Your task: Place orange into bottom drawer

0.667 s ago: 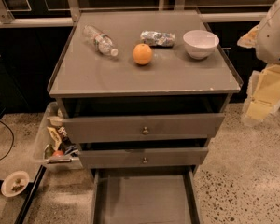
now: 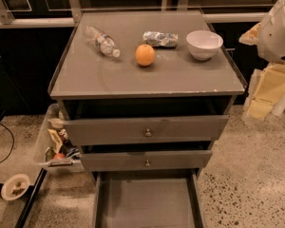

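The orange (image 2: 145,55) sits on the grey cabinet top (image 2: 147,80), in the middle, between a plastic bottle and a white bowl. The bottom drawer (image 2: 147,204) is pulled out at floor level, a flat grey tray with thin side rails, with nothing in it. My gripper (image 2: 268,93) hangs off the cabinet's right side, below the white arm housing (image 2: 278,30) and higher than the cabinet top. It is well apart from the orange and holds nothing that I can see.
A clear plastic bottle (image 2: 101,42) lies at the back left of the top. A crumpled foil packet (image 2: 160,39) and a white bowl (image 2: 204,44) are at the back right. The two upper drawers (image 2: 145,129) with round knobs stand slightly ajar. A bin of clutter (image 2: 57,148) stands on the floor at the left.
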Controlling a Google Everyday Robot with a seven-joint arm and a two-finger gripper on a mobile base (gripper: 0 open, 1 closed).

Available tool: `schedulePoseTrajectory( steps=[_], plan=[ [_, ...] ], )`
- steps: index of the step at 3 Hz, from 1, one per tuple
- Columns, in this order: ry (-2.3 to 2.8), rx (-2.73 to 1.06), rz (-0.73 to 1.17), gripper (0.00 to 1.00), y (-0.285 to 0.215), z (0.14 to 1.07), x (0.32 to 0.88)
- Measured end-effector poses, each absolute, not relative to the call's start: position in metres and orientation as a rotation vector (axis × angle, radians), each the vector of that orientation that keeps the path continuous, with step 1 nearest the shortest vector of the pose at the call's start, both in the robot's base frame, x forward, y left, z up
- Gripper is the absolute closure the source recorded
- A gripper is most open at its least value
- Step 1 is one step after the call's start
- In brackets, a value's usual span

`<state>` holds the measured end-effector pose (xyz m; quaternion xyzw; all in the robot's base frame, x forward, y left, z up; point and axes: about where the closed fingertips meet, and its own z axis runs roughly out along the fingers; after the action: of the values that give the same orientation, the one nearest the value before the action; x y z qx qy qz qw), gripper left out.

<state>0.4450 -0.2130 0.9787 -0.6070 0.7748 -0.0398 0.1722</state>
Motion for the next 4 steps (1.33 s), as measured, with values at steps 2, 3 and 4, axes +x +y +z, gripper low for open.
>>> schedulePoseTrajectory(
  steps=[2, 3, 4],
  plan=[
    [2.004, -1.781, -0.133, 0.00, -0.189, 0.972, 0.505],
    [1.912, -1.809, -0.111, 0.00, -0.177, 0.966, 0.544],
    [1.854, -1.840, -0.130, 0.00, -0.177, 0.954, 0.596]
  ],
)
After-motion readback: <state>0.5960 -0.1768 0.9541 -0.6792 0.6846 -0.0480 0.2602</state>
